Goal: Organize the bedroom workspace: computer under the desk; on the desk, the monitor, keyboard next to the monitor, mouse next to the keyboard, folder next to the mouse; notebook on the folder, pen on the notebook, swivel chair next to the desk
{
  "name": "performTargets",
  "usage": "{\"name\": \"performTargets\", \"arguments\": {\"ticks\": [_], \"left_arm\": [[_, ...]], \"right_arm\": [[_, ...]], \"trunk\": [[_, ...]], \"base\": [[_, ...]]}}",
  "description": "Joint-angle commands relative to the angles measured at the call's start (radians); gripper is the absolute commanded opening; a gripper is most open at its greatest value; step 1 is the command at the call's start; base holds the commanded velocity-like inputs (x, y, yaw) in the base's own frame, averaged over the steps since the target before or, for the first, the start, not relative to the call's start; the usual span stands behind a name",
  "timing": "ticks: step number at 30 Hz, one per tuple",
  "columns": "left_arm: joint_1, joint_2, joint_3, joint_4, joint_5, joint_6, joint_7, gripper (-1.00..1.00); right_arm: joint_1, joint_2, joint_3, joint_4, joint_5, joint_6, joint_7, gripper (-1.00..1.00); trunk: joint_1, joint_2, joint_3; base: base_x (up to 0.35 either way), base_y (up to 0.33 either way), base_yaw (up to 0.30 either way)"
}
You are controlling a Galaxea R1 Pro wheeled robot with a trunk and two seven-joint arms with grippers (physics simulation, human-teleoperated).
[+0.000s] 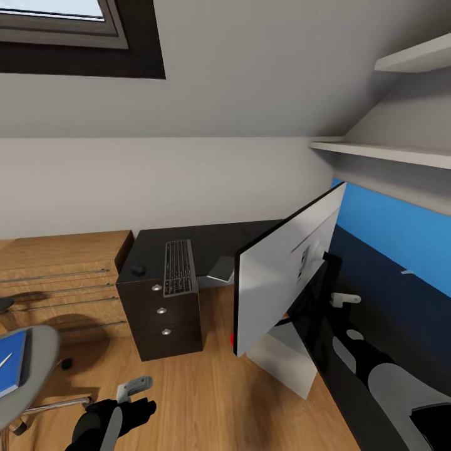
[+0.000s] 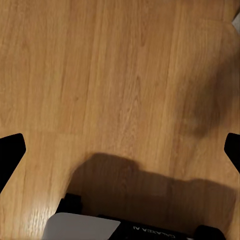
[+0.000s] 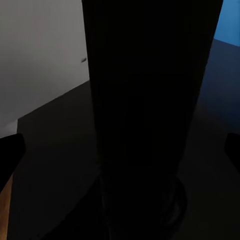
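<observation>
The monitor [image 1: 285, 275] stands tilted on the glossy black desk [image 1: 216, 241], its pale back toward me and a red dot at its lower corner. My right gripper [image 1: 338, 297] is open at its black stand [image 3: 150, 100], which sits between the fingertips [image 3: 10, 150]. The keyboard [image 1: 180, 267] and mouse [image 1: 138, 270] lie on the desk's left end, above the drawers. The swivel chair [image 1: 37, 363] at the lower left carries the blue folder [image 1: 12, 362] with the pen [image 1: 5, 359] on it. My left gripper [image 1: 134, 388] hangs open over bare floor [image 2: 120, 75].
A light wooden drawer chest [image 1: 62, 275] stands left of the desk's black drawer unit [image 1: 163, 319]. A pale panel [image 1: 285, 363] stands under the desk below the monitor. Shelves [image 1: 388, 150] jut from the right wall. Wooden floor [image 1: 188, 401] lies between chair and desk.
</observation>
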Motion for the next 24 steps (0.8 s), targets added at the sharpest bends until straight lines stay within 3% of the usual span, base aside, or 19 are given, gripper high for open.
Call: {"name": "performTargets", "arguments": {"ticks": [1,23,24], "left_arm": [[-0.001,-0.001,0.001,0.0,0.011,0.004,0.008,1.0],[-0.001,-0.001,0.001,0.002,0.011,0.004,0.008,1.0],[-0.001,-0.001,0.001,0.002,0.011,0.004,0.008,1.0]], "right_arm": [[-0.001,-0.001,0.008,0.0,-0.008,-0.003,-0.004,1.0],[-0.001,-0.001,0.008,0.0,-0.008,-0.003,-0.006,1.0],[-0.001,-0.001,0.008,0.0,-0.008,-0.003,-0.006,-1.0]], "trunk": [[0.0,-0.001,-0.001],[0.0,-0.001,-0.001],[0.0,-0.001,-0.001]], "base": [[0.002,0.0,0.0],[0.049,-0.027,0.0],[0.0,0.0,0.0]]}}
